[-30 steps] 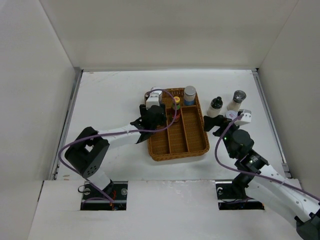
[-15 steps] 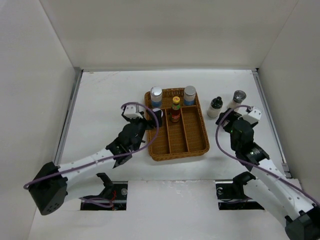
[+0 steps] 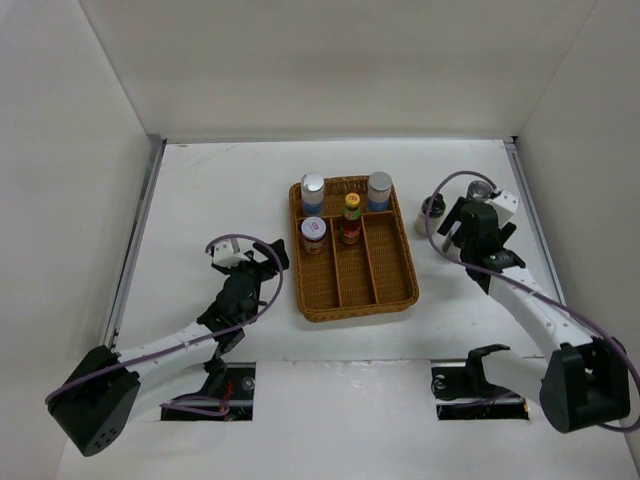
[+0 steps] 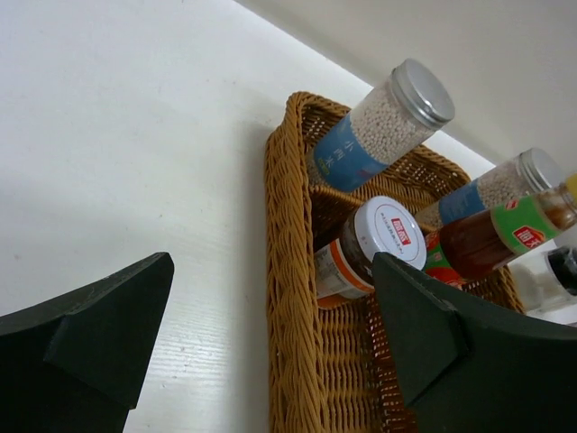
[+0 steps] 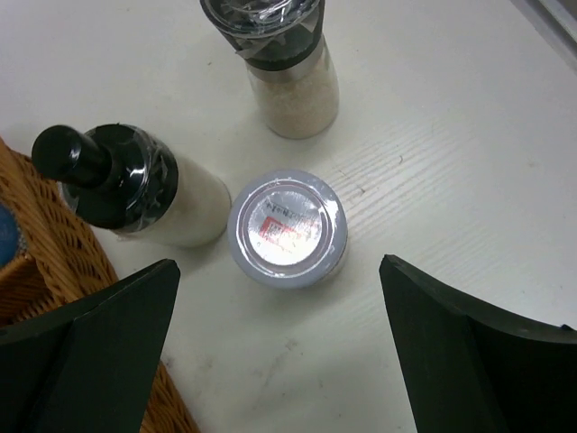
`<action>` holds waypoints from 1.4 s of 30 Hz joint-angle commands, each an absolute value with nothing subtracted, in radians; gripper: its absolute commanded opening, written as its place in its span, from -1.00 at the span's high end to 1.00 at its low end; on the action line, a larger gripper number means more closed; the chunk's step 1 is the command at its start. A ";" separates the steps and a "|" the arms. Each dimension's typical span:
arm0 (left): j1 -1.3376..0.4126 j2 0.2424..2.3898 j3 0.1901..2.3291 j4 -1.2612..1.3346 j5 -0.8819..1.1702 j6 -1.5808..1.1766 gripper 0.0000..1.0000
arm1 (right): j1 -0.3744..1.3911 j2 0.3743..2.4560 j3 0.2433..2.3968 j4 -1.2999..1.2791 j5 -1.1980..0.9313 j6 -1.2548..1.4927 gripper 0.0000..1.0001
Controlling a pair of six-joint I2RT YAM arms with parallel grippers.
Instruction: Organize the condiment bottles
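The brown wicker tray holds two pale blue-banded bottles, a white red-marked-lid jar and the yellow-capped dark sauce bottle. My left gripper is open and empty, left of the tray; in its wrist view it faces the tray's left wall and the jar. My right gripper is open above a second white-lidded jar, its tips wide on either side. The black-capped bottle and grey-capped bottle stand beside that jar.
The black-capped bottle stands just right of the tray, the grey-capped one behind my right wrist. White walls enclose the table on three sides. The tray's rim lies close to the left of my right gripper.
My left arm has drawn back from the tray toward the near left, leaving the white-lidded jar in the left compartment. My right arm has come down over the bottles at the right.
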State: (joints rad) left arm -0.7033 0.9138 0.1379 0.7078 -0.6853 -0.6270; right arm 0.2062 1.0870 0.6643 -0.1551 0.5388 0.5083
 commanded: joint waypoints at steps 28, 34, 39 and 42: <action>-0.691 1.069 0.160 0.851 -0.669 -0.669 -0.86 | 0.471 0.896 0.710 -0.092 0.608 0.448 -0.01; -0.682 1.049 0.152 0.848 -0.676 -0.669 -0.85 | 0.766 1.000 0.824 -0.071 0.611 0.469 -0.01; -0.671 1.042 0.146 0.847 -0.673 -0.669 -0.85 | 0.965 1.113 0.877 -0.035 0.607 0.482 -0.03; -0.671 1.049 0.149 0.851 -0.669 -0.670 -0.85 | 0.992 1.179 0.881 -0.017 0.607 0.482 -0.03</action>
State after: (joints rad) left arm -0.6746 1.0557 0.1371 0.7940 -0.6762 -0.6613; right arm 0.9878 1.1641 0.8131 -0.1345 0.5678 0.4675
